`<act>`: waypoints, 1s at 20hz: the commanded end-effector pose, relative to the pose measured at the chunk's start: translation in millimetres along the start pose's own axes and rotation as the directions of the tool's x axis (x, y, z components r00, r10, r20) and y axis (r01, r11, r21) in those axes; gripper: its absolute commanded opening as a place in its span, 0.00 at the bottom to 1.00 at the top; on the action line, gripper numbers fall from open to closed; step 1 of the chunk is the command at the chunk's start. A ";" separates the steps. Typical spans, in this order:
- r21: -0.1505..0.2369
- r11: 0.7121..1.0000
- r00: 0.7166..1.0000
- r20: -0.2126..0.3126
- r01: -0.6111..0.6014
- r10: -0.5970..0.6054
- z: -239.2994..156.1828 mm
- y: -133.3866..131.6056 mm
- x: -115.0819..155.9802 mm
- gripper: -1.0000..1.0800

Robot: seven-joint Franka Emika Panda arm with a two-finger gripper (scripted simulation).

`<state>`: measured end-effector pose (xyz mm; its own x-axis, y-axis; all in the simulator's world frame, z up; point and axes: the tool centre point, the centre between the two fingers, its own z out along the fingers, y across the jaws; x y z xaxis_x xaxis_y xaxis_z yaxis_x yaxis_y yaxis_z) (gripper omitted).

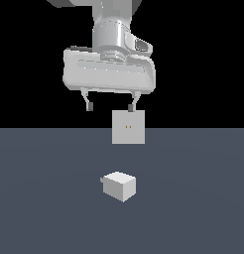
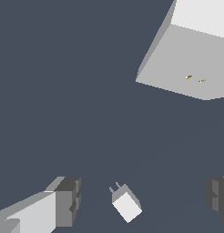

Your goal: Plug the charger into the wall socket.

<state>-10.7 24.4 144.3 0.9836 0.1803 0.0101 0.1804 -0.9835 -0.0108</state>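
Observation:
The charger (image 1: 119, 186) is a small off-white block lying on the dark grey floor, with short prongs sticking out of the face turned to the exterior view's left. It also shows in the wrist view (image 2: 126, 203), between the two fingers. The wall socket (image 1: 128, 127) is a flat upright light-grey square plate with two tiny yellowish slots, standing behind the charger; it shows in the wrist view (image 2: 189, 63) too. My gripper (image 1: 110, 107) hangs high above the floor, open and empty, well above the charger and just in front of the socket's top edge.
A flat dark grey floor (image 1: 49, 208) spreads under everything. The background behind the socket is black. No other objects show.

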 end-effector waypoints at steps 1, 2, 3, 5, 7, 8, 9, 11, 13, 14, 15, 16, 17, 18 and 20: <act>0.001 0.999 0.999 -0.002 0.052 -0.052 6.0 -2.5 -7.7 0.96; 0.001 0.997 0.997 -0.003 0.075 -0.075 8.7 -3.4 -11.1 0.96; 0.001 0.995 0.995 -0.004 0.100 -0.100 11.6 -4.4 -14.8 0.96; 0.001 0.988 0.988 -0.007 0.152 -0.152 17.7 -6.0 -22.7 0.96; 0.001 0.979 0.979 -0.010 0.205 -0.205 24.0 -7.3 -30.8 0.96; 0.001 0.973 0.973 -0.011 0.231 -0.231 27.1 -7.7 -34.9 0.96; 0.001 0.967 0.967 -0.012 0.256 -0.256 30.2 -8.0 -38.8 0.96; 0.001 0.952 0.952 -0.015 0.306 -0.306 36.3 -8.3 -46.7 0.96; 0.001 0.935 0.935 -0.017 0.354 -0.354 42.4 -8.2 -54.5 0.96; 0.001 0.926 0.926 -0.018 0.378 -0.378 45.4 -8.0 -58.3 0.96; 0.001 0.916 0.916 -0.020 0.401 -0.401 48.4 -7.6 -62.0 0.96; 0.001 0.906 0.906 -0.021 0.424 -0.424 51.4 -7.2 -65.7 0.96; 0.001 0.895 0.895 -0.022 0.445 -0.445 54.3 -6.6 -69.3 0.96; 0.001 0.885 0.885 -0.023 0.466 -0.465 57.1 -6.1 -72.6 0.96; 0.000 0.865 0.865 -0.025 0.502 -0.501 62.1 -4.7 -78.6 0.96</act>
<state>-83.8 17.3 85.4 0.7816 0.6227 0.0368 0.6233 -0.7820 -0.0056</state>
